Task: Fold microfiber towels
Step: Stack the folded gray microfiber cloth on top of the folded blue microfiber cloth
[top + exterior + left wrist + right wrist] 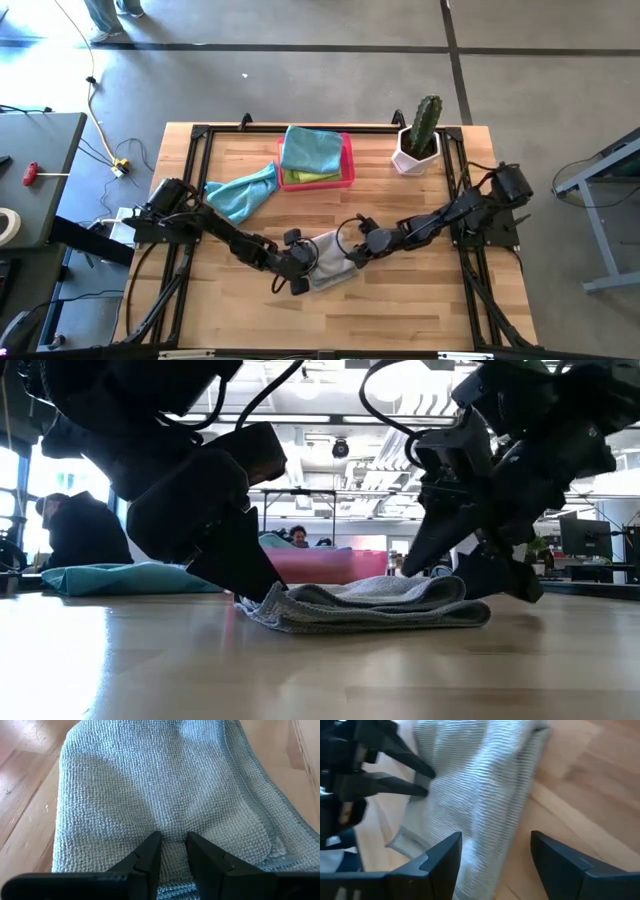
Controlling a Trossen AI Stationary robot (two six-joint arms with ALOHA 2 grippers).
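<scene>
A grey microfiber towel (330,265) lies folded in layers on the wooden table (400,310), near its middle. My left gripper (300,275) is shut on the towel's left end. My right gripper (352,255) stands open over the towel's right end (485,805), one finger on each side of that edge. A teal towel (243,192) lies loose on the table left of the pink tray (348,160). In the tray, another teal towel (310,148) rests on a lime green one (312,177). My left gripper pinches a small raised fold of the grey towel (172,836) between its two fingertips (152,845), at the towel's left end (262,598). The fingers slant down from the table's left. The towel lies slack on the table. Whether my right gripper touches the towel I cannot tell.
A cactus in a white pot (418,140) stands at the far right of the table. The pink tray sits at the far middle. Bare wood lies along the near edge (330,325). A person (80,535) shows in the room beyond the table.
</scene>
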